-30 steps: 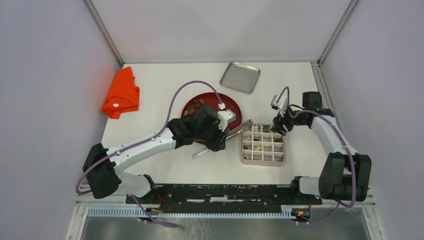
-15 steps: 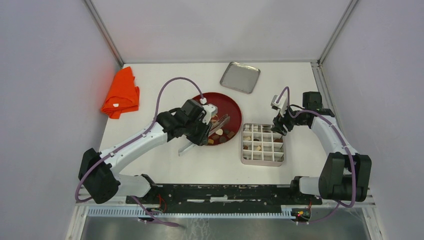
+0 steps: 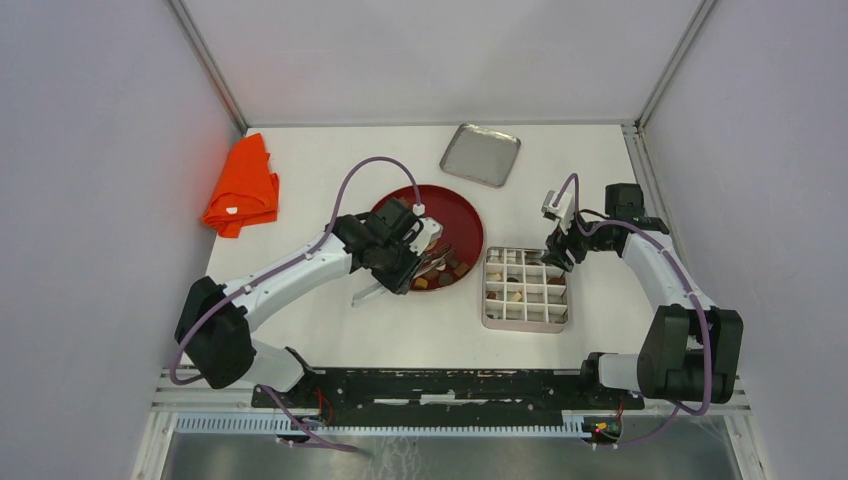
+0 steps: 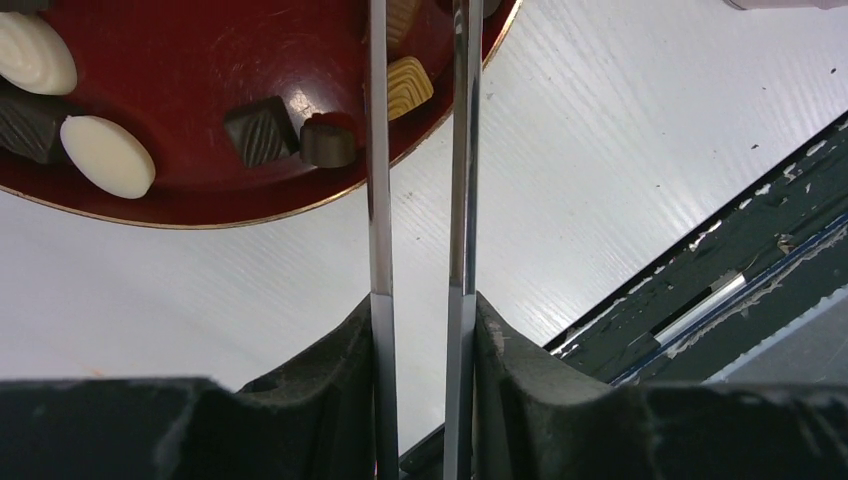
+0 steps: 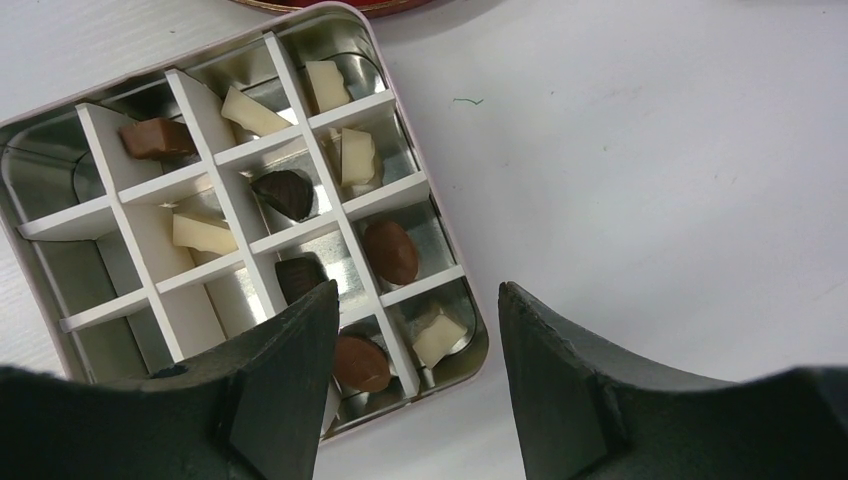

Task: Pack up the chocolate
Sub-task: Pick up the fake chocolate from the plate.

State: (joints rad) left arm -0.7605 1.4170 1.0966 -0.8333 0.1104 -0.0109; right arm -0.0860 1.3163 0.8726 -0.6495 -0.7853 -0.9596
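Note:
Several pieces of the chocolate point(image 4: 258, 130), dark, tan and cream, lie on the red plate point(image 3: 470, 215); in the left wrist view the plate point(image 4: 180, 60) fills the upper left. My left gripper point(image 4: 420, 310) is shut on metal tongs point(image 4: 378, 200), whose two arms reach out over the plate's near rim. From above, the left gripper point(image 3: 400, 262) sits at the plate's near-left edge. The divided tin point(image 3: 488, 290) holds more chocolate point(image 5: 390, 250) in several cells. My right gripper point(image 5: 418, 295) hangs open and empty over the tin's point(image 5: 30, 170) corner; from above it point(image 3: 556, 252) is at the far right corner.
An orange cloth point(image 3: 243, 186) lies at the far left. A flat metal tray point(image 3: 480, 154) sits behind the plate. The black base rail point(image 3: 440, 385) runs along the near edge and shows dark in the left wrist view point(image 4: 720, 280).
My left arm has swung left with the tongs, from the tin's left edge back over the red plate. The right arm has not moved.

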